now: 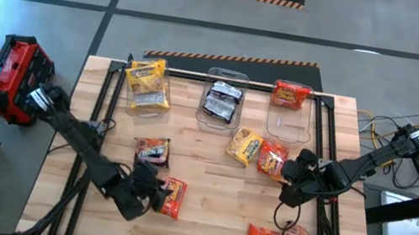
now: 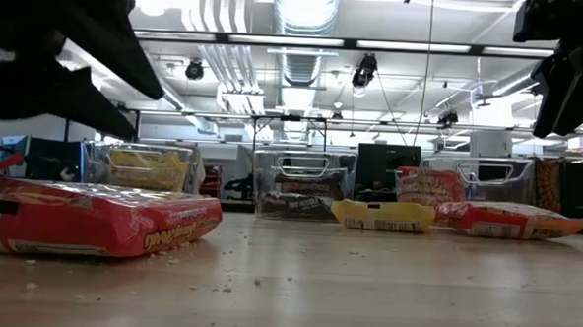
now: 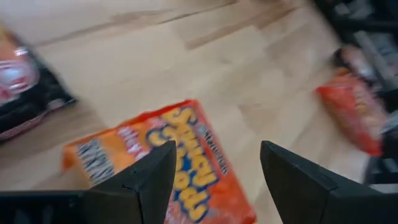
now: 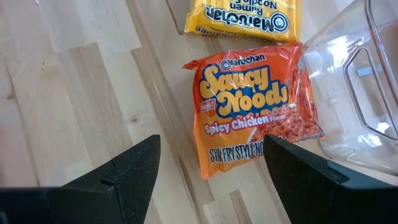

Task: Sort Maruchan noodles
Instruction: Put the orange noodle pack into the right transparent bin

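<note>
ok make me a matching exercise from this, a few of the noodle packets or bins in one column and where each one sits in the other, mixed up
Things:
1. yellow packet
2. dark packet
3. loose yellow packet
4. red packet

Places:
A. on the bare table, just ahead of the left gripper
B. in the middle clear bin
C. in the left clear bin
D. on the table beside another red packet, near the right gripper

Pairs: 1-C, 2-B, 3-D, 4-A

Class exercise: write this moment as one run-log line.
left claw: open, over red packet | right claw: open, over red Saucy Noods packet | held: nothing | bins: one colour each
</note>
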Controlling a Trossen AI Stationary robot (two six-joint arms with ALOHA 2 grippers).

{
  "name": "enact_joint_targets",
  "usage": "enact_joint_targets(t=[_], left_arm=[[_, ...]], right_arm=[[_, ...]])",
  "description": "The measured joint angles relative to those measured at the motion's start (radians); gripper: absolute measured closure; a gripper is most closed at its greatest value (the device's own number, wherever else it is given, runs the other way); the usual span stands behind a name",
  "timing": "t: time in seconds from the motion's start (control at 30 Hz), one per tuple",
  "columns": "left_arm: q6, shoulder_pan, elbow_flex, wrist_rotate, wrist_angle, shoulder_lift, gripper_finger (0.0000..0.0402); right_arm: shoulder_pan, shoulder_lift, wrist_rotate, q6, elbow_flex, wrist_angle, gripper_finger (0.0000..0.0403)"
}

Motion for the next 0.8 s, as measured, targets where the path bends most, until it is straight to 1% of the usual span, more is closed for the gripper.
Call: enact_joint_targets(t=[0.1,0.17,0.37,0.5,0.67,0.73,0.8], left_arm=[[-0.090,-0.020,0.096,0.013,-0.199,0.026,0.0186],[-0.154,-0.039,0.151,0.019,-0.278,0.057,0.0186],[-0.378,-0.116,0.241,0.036,-0.336,0.179,0.0186],[-0.565,-0.161,0.289,0.059,-0.435,0.246,0.0186],[-0.687,-0.176,0.348,0.084,-0.569,0.286,0.0186],[-0.746,-0.175,0.350,0.111,-0.614,0.293,0.0186],[-0.759,-0.176,0.340,0.116,-0.616,0.293,0.0186]], right_arm=[[0.000,0.000,0.000,0.000,0.000,0.001,0.0129],[0.000,0.000,0.000,0.000,0.000,0.002,0.0129],[0.000,0.000,0.000,0.000,0.000,0.002,0.0129],[0.000,0.000,0.000,0.000,0.000,0.002,0.0129],[0.000,0.000,0.000,0.000,0.000,0.002,0.0129],[0.000,0.000,0.000,0.000,0.000,0.002,0.0129],[0.000,0.000,0.000,0.000,0.000,0.002,0.0129]])
